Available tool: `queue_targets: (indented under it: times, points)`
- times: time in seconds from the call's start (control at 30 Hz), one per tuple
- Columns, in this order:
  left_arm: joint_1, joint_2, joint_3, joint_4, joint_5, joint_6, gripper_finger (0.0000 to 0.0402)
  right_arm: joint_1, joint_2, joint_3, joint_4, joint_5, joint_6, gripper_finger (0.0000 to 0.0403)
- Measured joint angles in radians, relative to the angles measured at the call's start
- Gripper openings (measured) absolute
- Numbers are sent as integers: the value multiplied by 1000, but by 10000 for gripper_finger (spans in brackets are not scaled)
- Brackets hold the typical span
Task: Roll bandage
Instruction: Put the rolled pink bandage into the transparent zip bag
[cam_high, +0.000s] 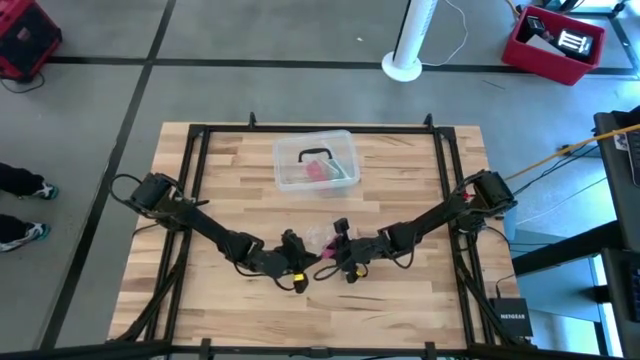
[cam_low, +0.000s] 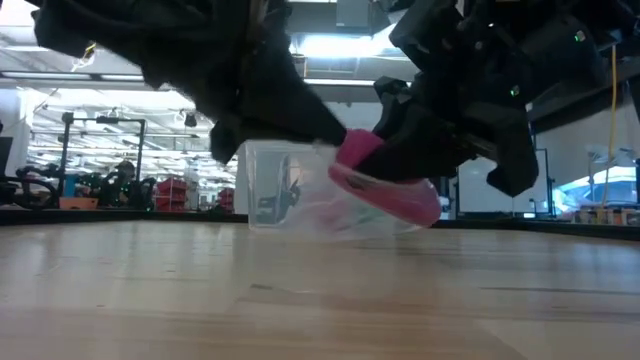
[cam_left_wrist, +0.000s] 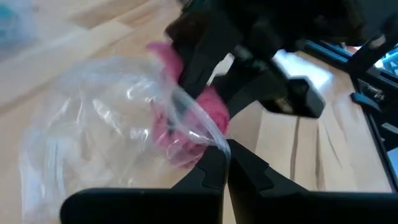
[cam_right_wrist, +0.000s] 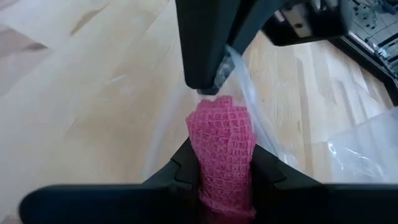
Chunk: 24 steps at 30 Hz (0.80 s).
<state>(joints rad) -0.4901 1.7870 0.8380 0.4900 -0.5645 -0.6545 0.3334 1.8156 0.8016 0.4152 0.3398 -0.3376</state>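
Right claw (cam_right_wrist: 224, 168) grips bandage (cam_right_wrist: 222, 149).

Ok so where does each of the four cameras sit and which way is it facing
High: overhead, looking down on the wooden table; both arms show.
Low: at tabletop height, facing the room; arms enter from above.
Left wrist: past the shut left gripper pinching the crumpled clear plastic wrapper.
Right wrist: past the right gripper clamping the pink waffle-textured fabric bandage.
Both wrist views share the bandage and the opposite gripper.
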Motion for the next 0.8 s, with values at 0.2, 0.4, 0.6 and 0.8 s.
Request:
queue_targets:
  times: [0.2,0.4,0.6,0.8]
  points:
    - [29,1,51,5,9,94,1,-6,0,-1,3,-103,-2,72]
    - [61,1,64,20,15,110,1,-13,0,-3,-6,-70,151,97]
    - [58,20,67,52,9,111,1,-15,3,19,-16,-66,311,168]
    - [52,22,71,-21,26,76,1,-15,-37,145,-349,-273,316,251]
